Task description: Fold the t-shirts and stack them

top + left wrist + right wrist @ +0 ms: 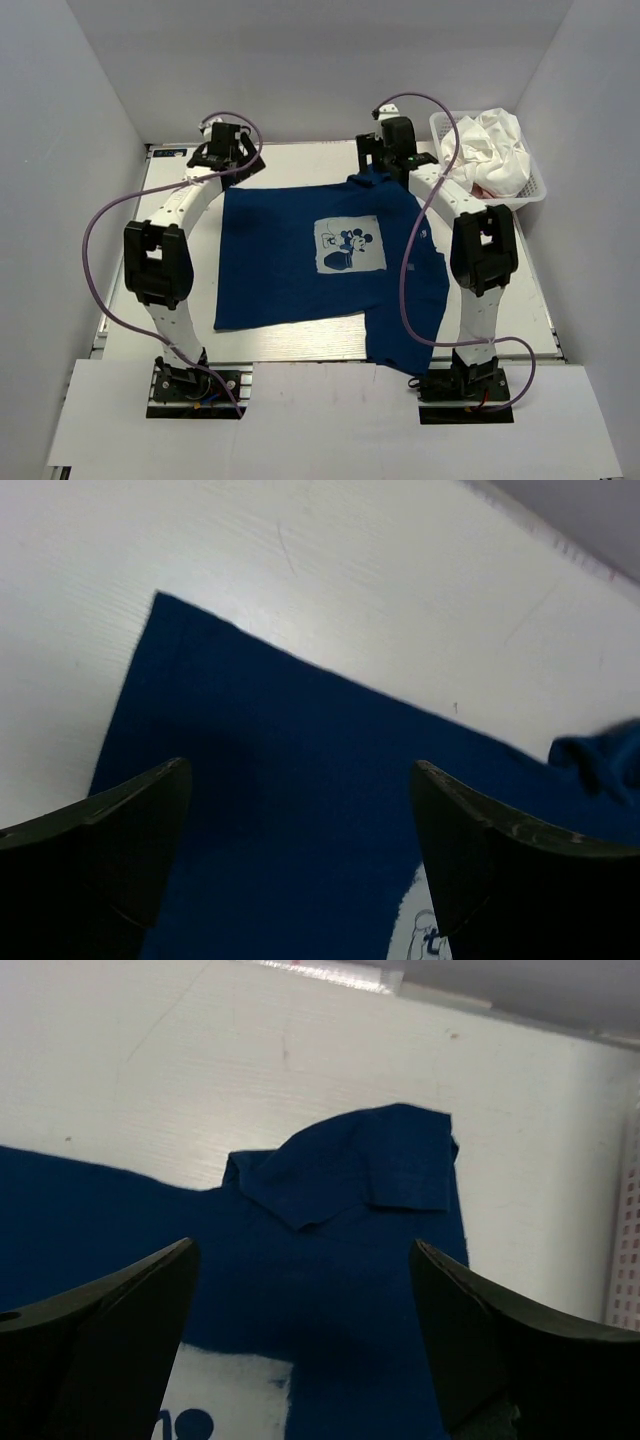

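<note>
Left gripper (224, 152): mine, jaws wide, empty, above the shirt's far left corner.
Right gripper (392, 155): wide, empty, above the crumpled far sleeve (350, 1165).
Navy blue cloth t-shirt with pale mouse print (280, 260): flat between my arms, long axis left-right.
</note>
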Tool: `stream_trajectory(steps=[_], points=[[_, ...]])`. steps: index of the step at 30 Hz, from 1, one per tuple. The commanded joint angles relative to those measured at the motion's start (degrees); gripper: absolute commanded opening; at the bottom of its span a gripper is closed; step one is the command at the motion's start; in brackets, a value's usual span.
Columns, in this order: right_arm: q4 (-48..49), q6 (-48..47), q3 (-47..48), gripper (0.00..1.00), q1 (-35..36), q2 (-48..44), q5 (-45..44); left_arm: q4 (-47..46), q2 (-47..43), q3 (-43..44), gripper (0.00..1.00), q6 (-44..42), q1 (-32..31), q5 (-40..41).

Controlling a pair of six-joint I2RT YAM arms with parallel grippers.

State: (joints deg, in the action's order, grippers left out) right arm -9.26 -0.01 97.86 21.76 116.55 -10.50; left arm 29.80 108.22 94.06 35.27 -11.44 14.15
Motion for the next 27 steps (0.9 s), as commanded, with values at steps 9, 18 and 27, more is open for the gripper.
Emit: stream_trajectory(steps=[9,18,27], points=[[-0.85,10.03,-0.49,0.90,-1.02,5.78,7.24,-0.89,0.85,-15.48,1.00,-1.25,-0.86,-13.01],[4.07,12.75,3.91,0.90,-2.69,15.09,9.89,-2.20,3.39,-20.76,1.00,-1.96,-1.39,-15.03],[15.57,19.51,23.46,0.90,-3.21,29.07,11.48,2.52,10.24,-17.26,1.00,-4.41,-1.39,-12.14]])
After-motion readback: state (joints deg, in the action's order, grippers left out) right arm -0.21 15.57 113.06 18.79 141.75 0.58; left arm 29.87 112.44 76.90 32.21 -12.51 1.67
